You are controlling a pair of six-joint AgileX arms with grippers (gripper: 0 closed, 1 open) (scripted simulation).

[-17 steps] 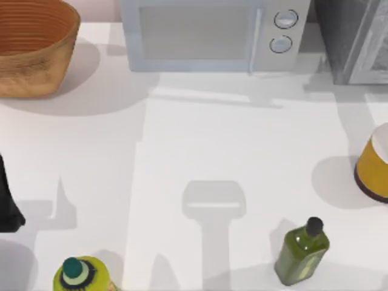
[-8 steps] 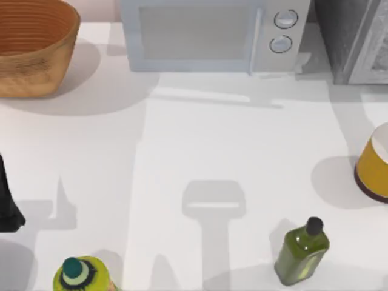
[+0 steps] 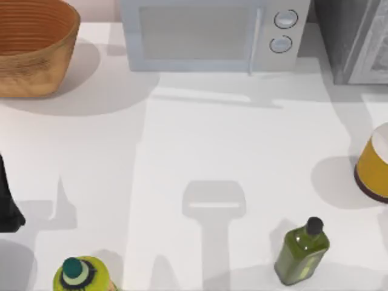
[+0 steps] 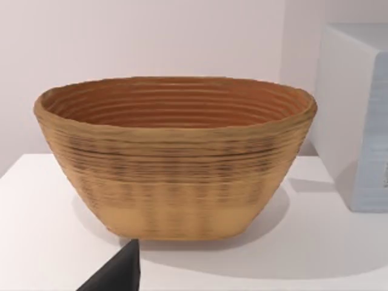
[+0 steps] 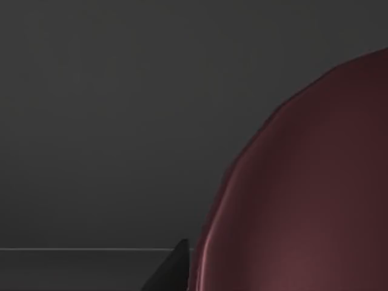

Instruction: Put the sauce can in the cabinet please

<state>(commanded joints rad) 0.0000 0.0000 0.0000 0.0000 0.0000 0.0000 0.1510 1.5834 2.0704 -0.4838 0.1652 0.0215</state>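
Observation:
The sauce can (image 5: pixel 303 200) looms very close in the right wrist view, showing its rounded dark maroon top. My right gripper's dark fingertip (image 5: pixel 177 270) sits right against the can's edge, so the gripper looks shut on it. Behind the can is a plain dark grey wall (image 5: pixel 91 121). In the top view the cabinet (image 3: pixel 339 36), dark grey and speckled with a lighter framed door panel (image 3: pixel 373 42), stands at the back right corner. My left arm (image 3: pixel 9 200) is parked at the table's left edge.
A woven basket (image 3: pixel 30 54) stands back left, and a light grey microwave (image 3: pixel 206 33) back centre. A yellow can with a white top (image 3: pixel 374 163) sits at the right edge, a green oil bottle (image 3: pixel 301 247) front right, and a yellow-green bottle (image 3: pixel 82 276) front left.
A shadow on the table in front of the cabinet has faded and the door panel's edge has shifted slightly. The table's other things and the left arm have not moved.

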